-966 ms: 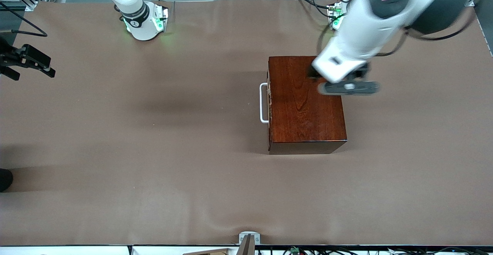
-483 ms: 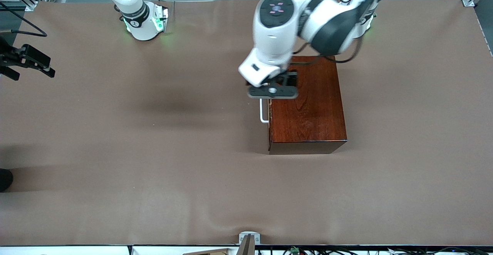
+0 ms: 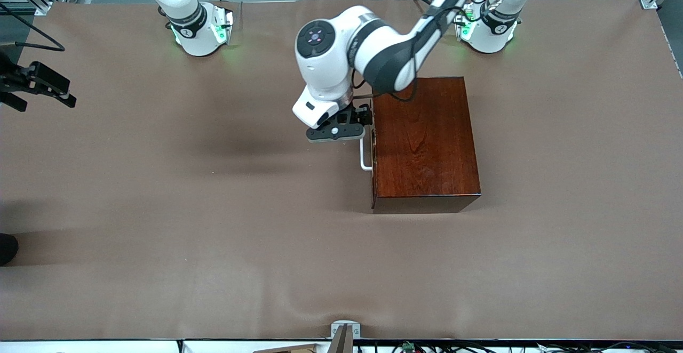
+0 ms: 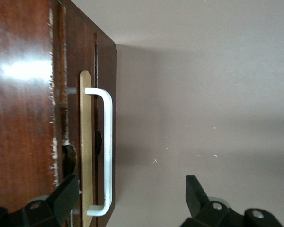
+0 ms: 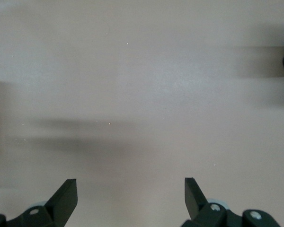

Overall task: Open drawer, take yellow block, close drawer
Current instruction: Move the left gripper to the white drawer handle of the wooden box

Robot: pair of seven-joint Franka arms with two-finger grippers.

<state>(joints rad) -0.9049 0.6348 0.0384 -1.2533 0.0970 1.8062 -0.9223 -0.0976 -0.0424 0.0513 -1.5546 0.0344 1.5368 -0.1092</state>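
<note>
**One handle, lengthwise between spread fingers**

One relation decides the coming pull: the white U-shaped bar handle [image 4: 105,151] of the drawer [image 4: 85,142], a pale-wood tray fitted shut in the glossy dark reddish-brown wooden box [image 3: 421,142], runs along the box's front face, its long axis lying from the robots' bases toward the front camera. In the left wrist view the bar sits close to one of the fingertips [image 4: 66,191], the other standing well out over bare tabletop [image 3: 213,209], so the bar is off-centre in the gap.

The left tool [image 3: 338,129] hangs spread wide just in front of the drawer, over the end of the handle that lies toward the bases. My judgement is that it must shift toward the box and descend before closing across the bar's thin width.

No yellow block shows in any view; presumably it is inside the closed drawer.

The right tool [image 5: 128,194], also wide open and empty, waits over bare tabletop, well apart from the box, so the left arm is plainly the nearer one.
</note>
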